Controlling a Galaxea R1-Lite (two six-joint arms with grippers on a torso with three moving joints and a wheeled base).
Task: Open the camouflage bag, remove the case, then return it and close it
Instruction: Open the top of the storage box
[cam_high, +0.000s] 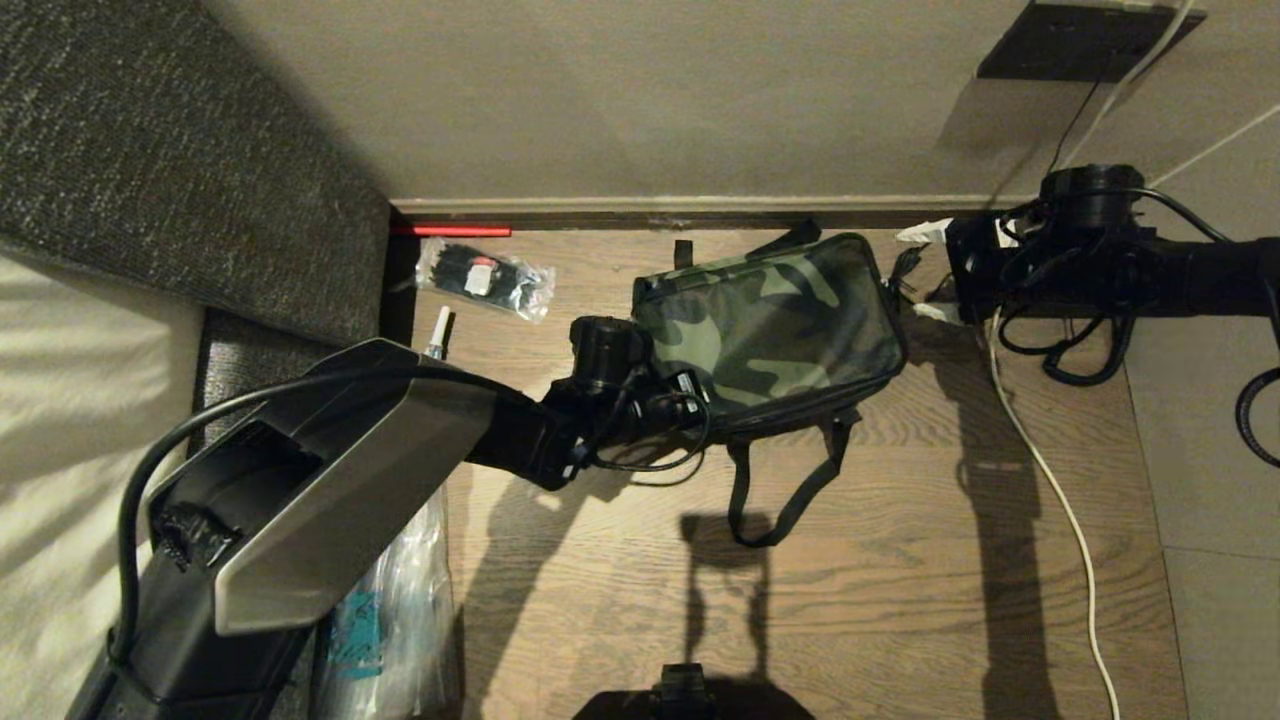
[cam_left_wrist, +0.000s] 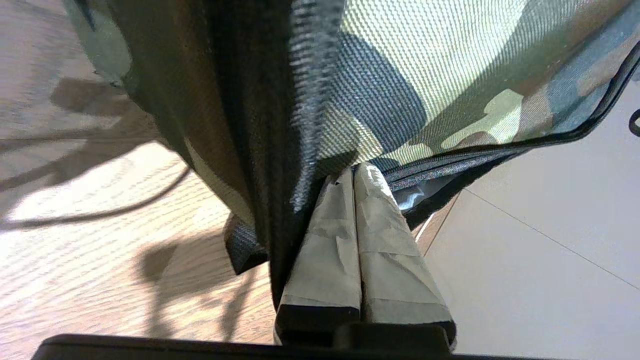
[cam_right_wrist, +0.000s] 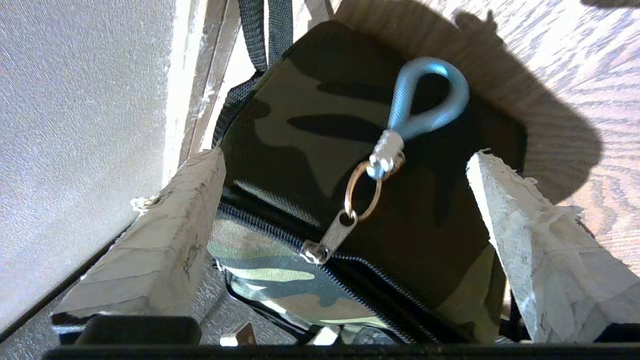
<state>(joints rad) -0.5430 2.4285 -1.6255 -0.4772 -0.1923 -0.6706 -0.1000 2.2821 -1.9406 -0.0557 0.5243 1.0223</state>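
Left tool (cam_left_wrist: 352, 172) clenched on camouflage bag (cam_high: 770, 325) edge; right tool (cam_right_wrist: 345, 165) released, straddling blue zipper loop (cam_right_wrist: 425, 97).

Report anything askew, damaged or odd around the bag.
The camouflage bag lies skewed to the wall, one strap trailing over the floor. The tape on the right gripper's fingers is frayed and torn. Nothing is spilled.

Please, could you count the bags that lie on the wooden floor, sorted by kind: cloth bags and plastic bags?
Camouflage bag: 1
Plastic bags: 2
Total: 3
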